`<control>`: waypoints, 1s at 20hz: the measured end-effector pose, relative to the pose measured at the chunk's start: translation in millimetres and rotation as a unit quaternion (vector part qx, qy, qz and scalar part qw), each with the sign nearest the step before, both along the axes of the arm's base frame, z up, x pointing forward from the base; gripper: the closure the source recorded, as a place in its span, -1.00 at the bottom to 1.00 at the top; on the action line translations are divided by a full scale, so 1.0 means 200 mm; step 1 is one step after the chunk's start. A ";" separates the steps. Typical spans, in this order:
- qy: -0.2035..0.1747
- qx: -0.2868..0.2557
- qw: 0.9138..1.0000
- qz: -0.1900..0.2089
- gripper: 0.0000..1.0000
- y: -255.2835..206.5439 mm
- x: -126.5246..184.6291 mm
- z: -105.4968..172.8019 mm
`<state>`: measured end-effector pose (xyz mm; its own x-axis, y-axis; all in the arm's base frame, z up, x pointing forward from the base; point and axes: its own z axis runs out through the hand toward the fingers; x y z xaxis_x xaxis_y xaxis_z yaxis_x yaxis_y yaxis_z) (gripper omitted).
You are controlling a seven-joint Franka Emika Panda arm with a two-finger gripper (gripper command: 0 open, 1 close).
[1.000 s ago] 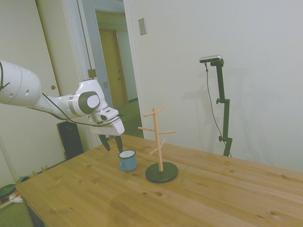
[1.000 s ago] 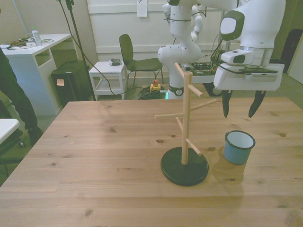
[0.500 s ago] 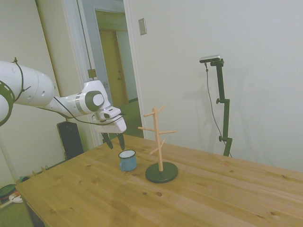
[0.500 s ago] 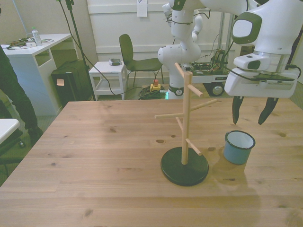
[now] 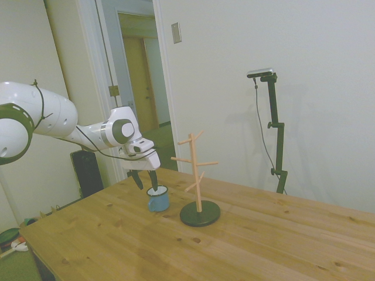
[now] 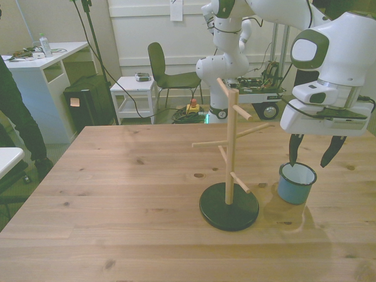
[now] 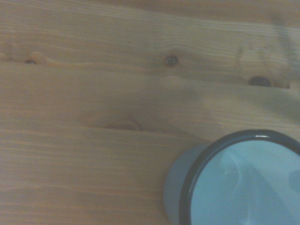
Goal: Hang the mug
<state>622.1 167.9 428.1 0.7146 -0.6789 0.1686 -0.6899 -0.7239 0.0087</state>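
Observation:
The small blue mug [image 5: 157, 199] [image 6: 295, 183] stands upright on the wooden table [image 6: 117, 194], to the front view's right of the wooden peg stand [image 6: 230, 153] [image 5: 197, 178]. My gripper [image 6: 311, 156] [image 5: 145, 182] is open just above the mug's far rim. One fingertip dips toward the rim while the other hangs past the mug on the front view's right. The wrist view shows the mug's dark rim and white inside [image 7: 243, 183] from above. The mug's handle is visible in the side view.
The peg stand has a round black base [image 6: 228, 207] and several angled pegs. Behind the table are a chair [image 6: 167, 73], a small white cart [image 6: 134, 97] and a second robot base [image 6: 226, 64]. A person's dark trouser leg is at the front view's left edge.
The gripper has moved toward the front view's right and come down, from above and behind the mug to the level of its rim. The mug and stand have not moved.

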 end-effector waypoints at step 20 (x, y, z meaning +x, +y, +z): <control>0.000 -0.001 1.000 -0.006 1.00 0.00 0.05 -0.13</control>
